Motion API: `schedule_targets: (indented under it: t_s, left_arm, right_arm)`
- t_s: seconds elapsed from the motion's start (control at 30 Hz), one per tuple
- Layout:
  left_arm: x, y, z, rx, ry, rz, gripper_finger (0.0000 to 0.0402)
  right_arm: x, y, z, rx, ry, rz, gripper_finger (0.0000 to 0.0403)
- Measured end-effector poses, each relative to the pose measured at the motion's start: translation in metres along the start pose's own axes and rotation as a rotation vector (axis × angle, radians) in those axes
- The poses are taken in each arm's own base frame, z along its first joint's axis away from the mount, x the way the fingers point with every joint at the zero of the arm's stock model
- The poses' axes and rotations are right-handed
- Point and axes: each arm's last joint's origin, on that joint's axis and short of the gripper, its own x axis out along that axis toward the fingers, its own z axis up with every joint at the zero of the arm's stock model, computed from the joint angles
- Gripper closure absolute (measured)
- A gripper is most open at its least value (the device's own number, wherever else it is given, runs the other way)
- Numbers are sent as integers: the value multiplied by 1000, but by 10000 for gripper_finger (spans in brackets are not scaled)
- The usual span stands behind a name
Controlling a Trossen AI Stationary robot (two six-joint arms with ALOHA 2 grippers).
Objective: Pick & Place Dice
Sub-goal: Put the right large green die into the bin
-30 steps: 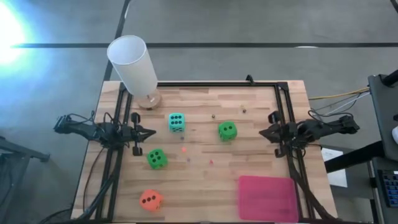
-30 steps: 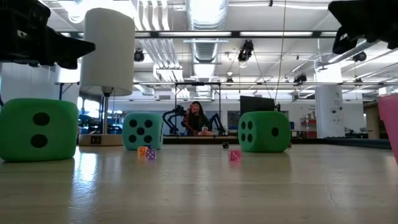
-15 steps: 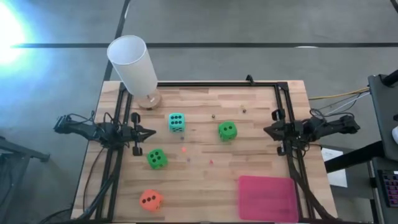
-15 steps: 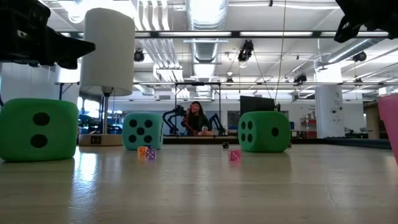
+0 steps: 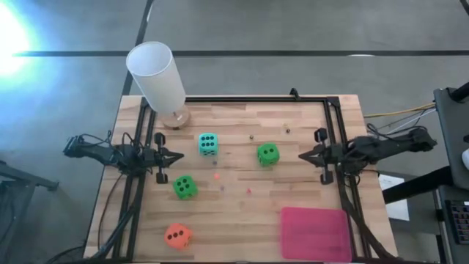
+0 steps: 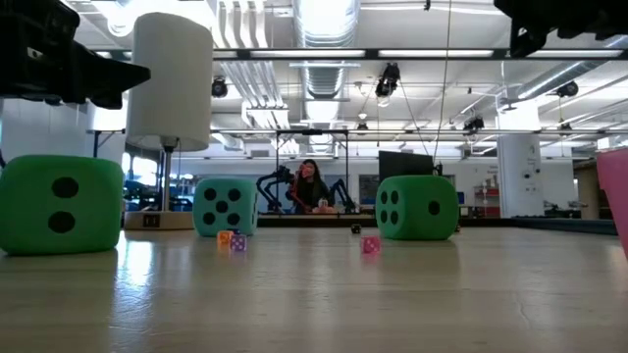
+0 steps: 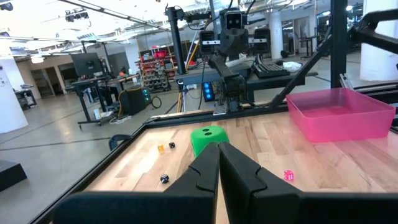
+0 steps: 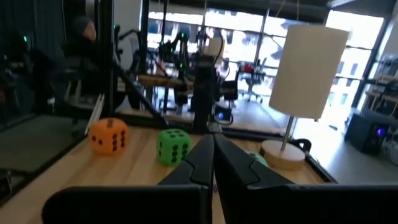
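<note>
Right gripper (image 5: 302, 155), jaws pressed shut and empty, faces green die (image 5: 267, 154) just ahead; jaws should open wide before reaching.

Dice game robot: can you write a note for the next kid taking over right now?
Left gripper: fingers shut, empty, at the table's left edge.
Right gripper: fingers shut, empty, at the right edge, pointing inward.
Dice, all loose on the wood: teal die, green die, second green die, orange die.
Pink tray in the right corner nearest the camera; no die in it.
Done: nothing picked up yet.
Left: all four dice, probably into the tray.
</note>
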Motion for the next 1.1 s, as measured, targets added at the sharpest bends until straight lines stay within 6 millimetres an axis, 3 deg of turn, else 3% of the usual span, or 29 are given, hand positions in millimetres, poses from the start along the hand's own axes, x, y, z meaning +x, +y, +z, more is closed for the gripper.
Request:
schedule_targets:
  t_s: [0.37, 0.73, 1.1]
  left_arm:
    - [0, 0, 0, 0, 0, 0, 382]
    - [0, 0, 0, 0, 0, 0, 382]
    - [0, 0, 0, -87, 0, 0, 382]
  right_arm:
    - [37, 6, 15, -25, 262, 24, 394]
    - [65, 13, 13, -13, 535, 45, 394]
    - [80, 15, 22, -14, 600, 63, 394]
